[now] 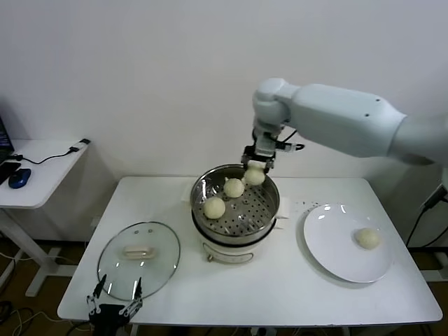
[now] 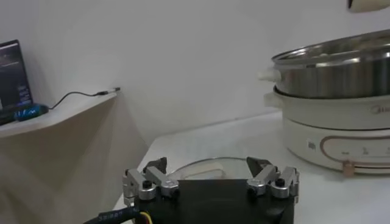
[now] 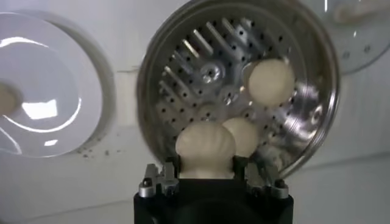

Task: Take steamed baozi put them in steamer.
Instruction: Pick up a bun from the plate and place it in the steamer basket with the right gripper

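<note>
The steamer [image 1: 269,217] stands mid-table, a shiny steel pot on a white base, with two steamed baozi [image 1: 214,207] [image 1: 234,187] on its perforated tray. My right gripper [image 1: 255,173] hangs over the pot's far rim, shut on a third baozi [image 3: 205,148]. Under it, the right wrist view shows the tray [image 3: 201,67] and the two buns [image 3: 271,80] [image 3: 245,134]. One more baozi [image 1: 367,238] lies on the white plate [image 1: 329,245] at the right. My left gripper [image 1: 114,302] is parked open at the table's front left edge, by the glass lid.
The glass lid [image 1: 138,260] with its white handle lies flat on the table's front left. A side table [image 1: 35,175] with a blue mouse and a cable stands off to the left. The white wall is close behind the steamer.
</note>
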### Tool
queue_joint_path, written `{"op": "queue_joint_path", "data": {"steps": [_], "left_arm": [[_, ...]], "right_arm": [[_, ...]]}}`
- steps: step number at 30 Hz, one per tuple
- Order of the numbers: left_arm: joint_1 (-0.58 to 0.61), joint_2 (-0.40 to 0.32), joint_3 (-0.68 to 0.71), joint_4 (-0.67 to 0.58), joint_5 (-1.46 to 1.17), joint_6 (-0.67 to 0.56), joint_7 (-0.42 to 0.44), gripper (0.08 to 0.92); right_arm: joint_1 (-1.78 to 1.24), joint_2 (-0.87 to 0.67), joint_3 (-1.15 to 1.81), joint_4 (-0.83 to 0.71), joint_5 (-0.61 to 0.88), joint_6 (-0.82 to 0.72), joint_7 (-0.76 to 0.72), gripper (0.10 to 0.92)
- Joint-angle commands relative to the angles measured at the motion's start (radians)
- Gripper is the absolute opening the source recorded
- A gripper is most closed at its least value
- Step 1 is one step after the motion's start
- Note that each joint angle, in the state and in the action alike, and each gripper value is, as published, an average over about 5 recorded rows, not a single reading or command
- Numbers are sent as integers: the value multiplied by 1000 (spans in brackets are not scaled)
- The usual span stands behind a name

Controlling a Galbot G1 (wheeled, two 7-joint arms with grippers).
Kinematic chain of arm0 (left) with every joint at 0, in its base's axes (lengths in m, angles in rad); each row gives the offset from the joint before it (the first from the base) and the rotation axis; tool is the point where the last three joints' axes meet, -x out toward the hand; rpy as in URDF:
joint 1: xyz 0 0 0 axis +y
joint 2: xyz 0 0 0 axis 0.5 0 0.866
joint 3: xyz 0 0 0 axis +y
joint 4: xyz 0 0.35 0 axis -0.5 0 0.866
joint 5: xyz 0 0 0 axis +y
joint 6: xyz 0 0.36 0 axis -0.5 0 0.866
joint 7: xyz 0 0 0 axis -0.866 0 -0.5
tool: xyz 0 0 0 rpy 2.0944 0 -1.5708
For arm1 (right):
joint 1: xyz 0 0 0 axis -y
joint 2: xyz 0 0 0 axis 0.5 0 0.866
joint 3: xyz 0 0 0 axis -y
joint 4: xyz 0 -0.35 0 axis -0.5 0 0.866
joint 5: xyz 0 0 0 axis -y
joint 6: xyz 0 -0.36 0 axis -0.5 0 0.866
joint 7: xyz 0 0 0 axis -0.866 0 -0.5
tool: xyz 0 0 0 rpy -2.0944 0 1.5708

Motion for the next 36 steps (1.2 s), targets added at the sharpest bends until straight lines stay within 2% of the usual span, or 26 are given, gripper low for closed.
{"op": "queue_joint_path", "data": {"steps": [1,20,23,29,32,36], "left_arm": [[3,2,-10,7,-9,-3,3,823],[-4,1,-9,30,-7,-7,1,823],[-6,1,-9,31,-7,-6,1,823],[-8,1,-9,34,-6,-6,0,823],[-8,1,-9,34,-6,-6,0,823],[-8,2,-9,31,-6,-6,0,823]], "right_arm": [[-101,118,7,25,-10,27,-2,583],[-160,61,-32,59,8,0,-12,591],[-165,58,-28,57,-10,0,-9,629],[-158,49,-9,52,-19,6,-10,783],[-145,37,4,47,-7,9,-11,817],[-95,2,22,21,55,-5,-12,822]]}}
